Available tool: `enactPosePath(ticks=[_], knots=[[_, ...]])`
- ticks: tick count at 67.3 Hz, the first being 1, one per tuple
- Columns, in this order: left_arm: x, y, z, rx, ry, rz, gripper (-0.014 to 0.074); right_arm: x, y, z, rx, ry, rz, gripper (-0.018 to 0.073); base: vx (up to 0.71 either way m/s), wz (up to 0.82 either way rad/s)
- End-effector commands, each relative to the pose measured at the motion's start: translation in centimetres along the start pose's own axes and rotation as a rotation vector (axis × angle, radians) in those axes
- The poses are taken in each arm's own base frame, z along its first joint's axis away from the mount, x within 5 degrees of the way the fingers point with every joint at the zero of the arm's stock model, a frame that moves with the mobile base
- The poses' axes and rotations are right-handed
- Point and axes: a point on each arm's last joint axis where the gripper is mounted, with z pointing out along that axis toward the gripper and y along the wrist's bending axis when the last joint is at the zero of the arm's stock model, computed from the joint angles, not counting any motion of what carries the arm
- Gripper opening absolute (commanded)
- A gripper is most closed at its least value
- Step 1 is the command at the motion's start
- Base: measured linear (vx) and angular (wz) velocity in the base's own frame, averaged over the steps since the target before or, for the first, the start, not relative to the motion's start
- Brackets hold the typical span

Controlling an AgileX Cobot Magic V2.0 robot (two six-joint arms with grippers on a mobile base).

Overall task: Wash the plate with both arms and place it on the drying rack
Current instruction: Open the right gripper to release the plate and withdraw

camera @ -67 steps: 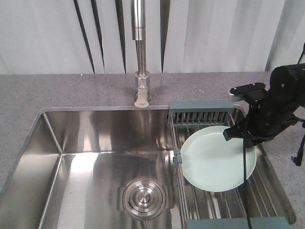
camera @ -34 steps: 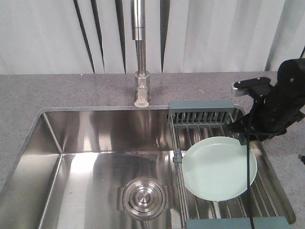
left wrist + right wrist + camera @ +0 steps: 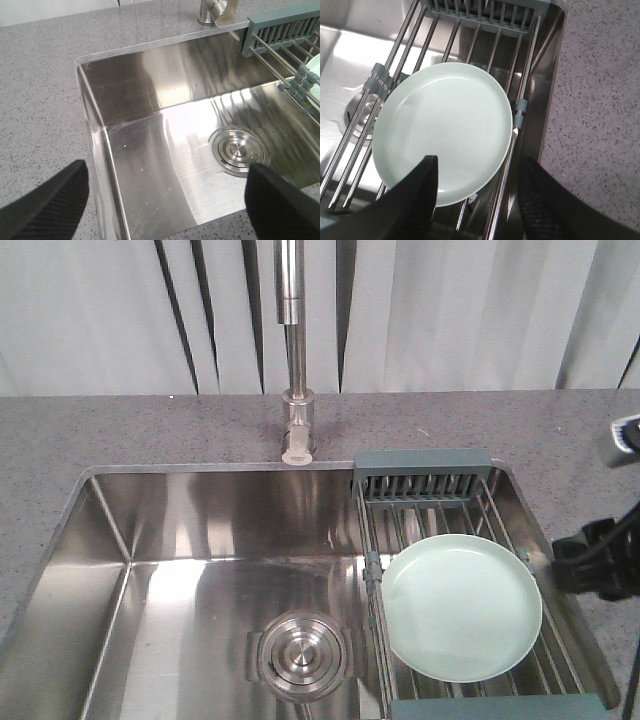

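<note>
- Placement looks done: the round, glossy pale mint-green plate lies flat on the steel wire drying rack, right of the sink basin, touching no pincer.
- Right pincer, black and ribbed, hangs to the right of the plate, jaws wide and empty.
- Left pincer hovers over the brushed stainless sink, also spread and holding nothing.
- Next, I judge, both arms need only draw clear over the speckled grey worktop.
</note>
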Motion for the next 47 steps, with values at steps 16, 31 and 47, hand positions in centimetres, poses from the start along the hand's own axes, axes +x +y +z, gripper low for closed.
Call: enactPosePath(ticks=[16,31,47], knots=[[-1.3,0.0,-0.4,0.001,-0.085,-0.015,0.0587,4.3,0.7,-2.9,0.036,-0.162,-0.043,0.0282,0.00,0.00],[-1.3,0.0,-0.4,0.001,-0.085,-0.015,0.0587,5.1,0.9,-3.7,0.039,-0.191,-0.047,0.0183,0.00,0.00],[-1.3,0.0,-0.4,0.001,-0.085,-0.015,0.0587,5.1,1.1,-3.7,0.021,-0.192,-0.026,-0.0015,0.00,0.00]])
